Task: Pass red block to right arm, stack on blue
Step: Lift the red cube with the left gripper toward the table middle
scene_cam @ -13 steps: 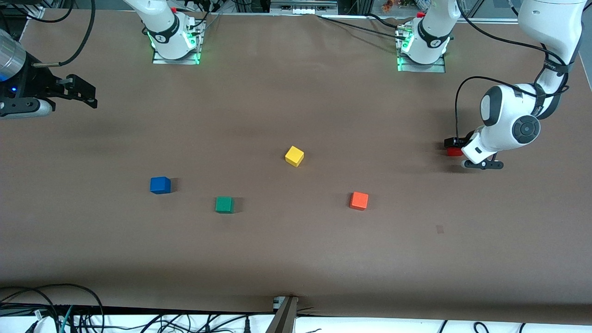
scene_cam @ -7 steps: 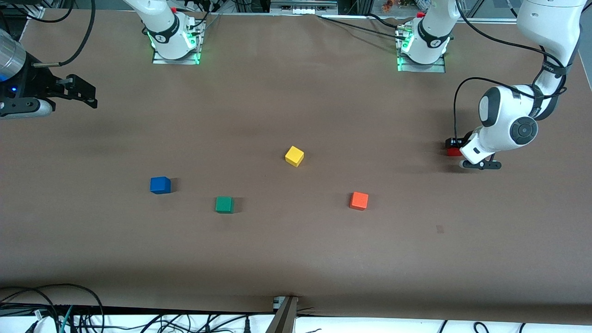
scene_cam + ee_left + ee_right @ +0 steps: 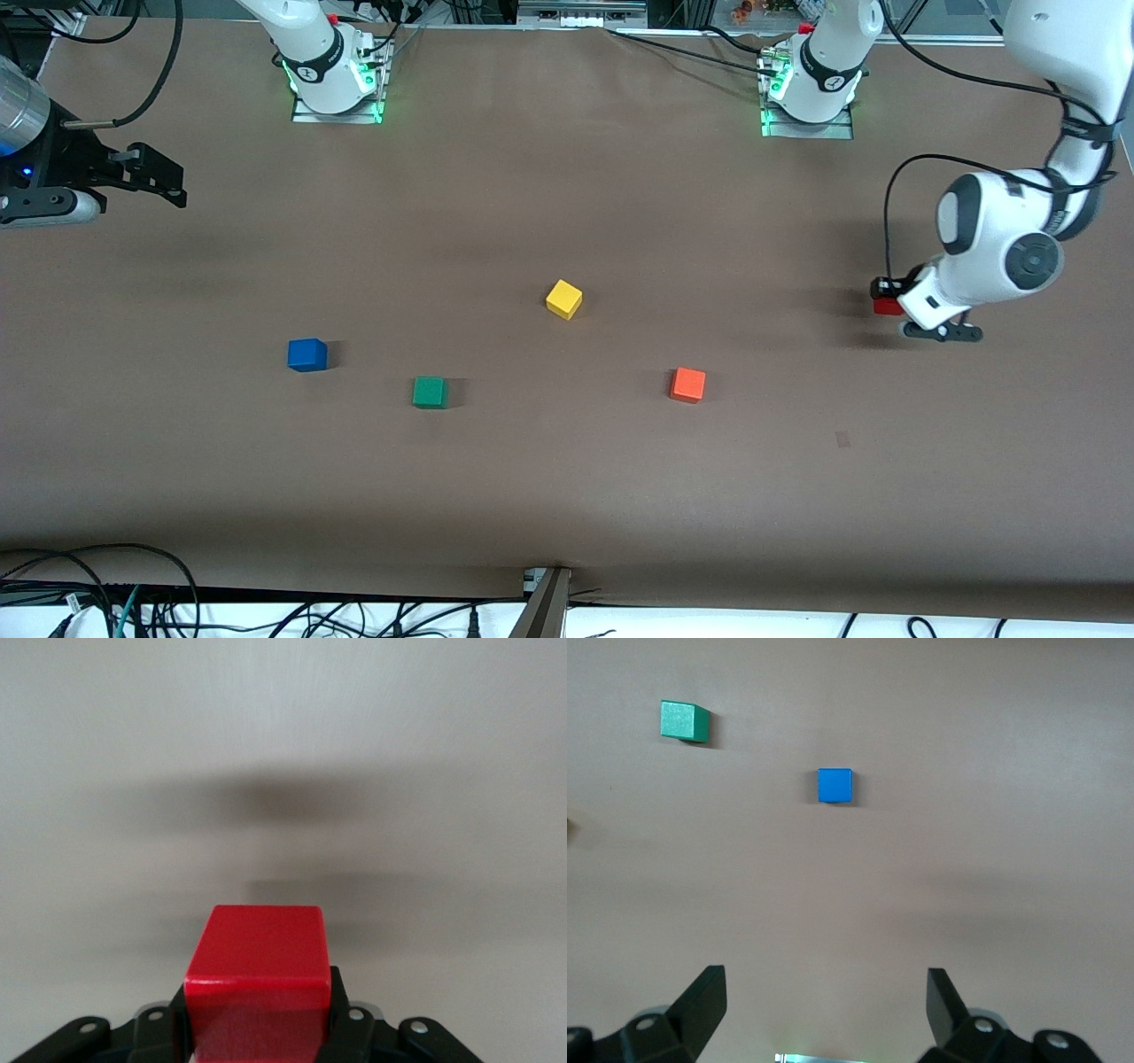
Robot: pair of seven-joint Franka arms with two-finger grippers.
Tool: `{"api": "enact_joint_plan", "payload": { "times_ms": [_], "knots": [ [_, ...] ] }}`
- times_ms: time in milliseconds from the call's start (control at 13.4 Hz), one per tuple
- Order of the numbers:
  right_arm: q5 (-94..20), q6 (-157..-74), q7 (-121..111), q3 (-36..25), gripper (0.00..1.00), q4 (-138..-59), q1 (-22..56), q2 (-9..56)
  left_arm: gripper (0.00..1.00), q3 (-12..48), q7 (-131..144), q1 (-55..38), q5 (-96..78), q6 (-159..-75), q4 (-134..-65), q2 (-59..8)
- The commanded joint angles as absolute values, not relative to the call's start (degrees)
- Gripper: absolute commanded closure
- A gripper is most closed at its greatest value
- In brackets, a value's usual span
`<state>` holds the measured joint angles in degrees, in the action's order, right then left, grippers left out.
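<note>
Left arm: folded down from its base with the wrist bent low at its own end of the table. The left gripper (image 3: 897,306) is clamped on the red block (image 3: 884,306), which the left wrist view shows pinched between the black fingers (image 3: 339,1005) above the bare brown table (image 3: 567,478). Right arm: waiting at its end of the table, right gripper (image 3: 168,182) spread wide, holding nothing. The blue cube (image 3: 306,354) sits on the table beside the green cube (image 3: 430,392).
</note>
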<state>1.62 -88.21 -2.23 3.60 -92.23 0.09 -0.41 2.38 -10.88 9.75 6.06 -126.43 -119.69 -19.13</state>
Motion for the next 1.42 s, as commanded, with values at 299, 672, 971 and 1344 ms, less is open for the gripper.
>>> {"api": "enact_joint_plan", "payload": {
  "times_ms": [299,672,971,1344],
  "knots": [
    [1.9,-88.2,-2.5,4.0,0.00,-90.7,-0.3,2.1,1.00,4.4,-39.5,9.0,0.5,-121.4,-106.5,-19.4],
    [1.8,-87.3,-2.5,3.8,0.00,-90.2,-0.2,2.5,1.00,6.9,-58.3,8.8,-18.3,-119.4,-103.9,-21.8],
    [1.8,-83.0,-3.5,3.8,0.00,-90.1,-0.3,2.2,1.00,12.7,-74.1,8.8,-34.3,-118.3,-103.8,-22.6],
    [-7.0,-76.9,-12.8,4.3,0.00,-89.2,-0.1,0.9,1.00,20.4,-93.2,8.3,-56.6,-115.0,-99.9,-29.4]
  ]
}}
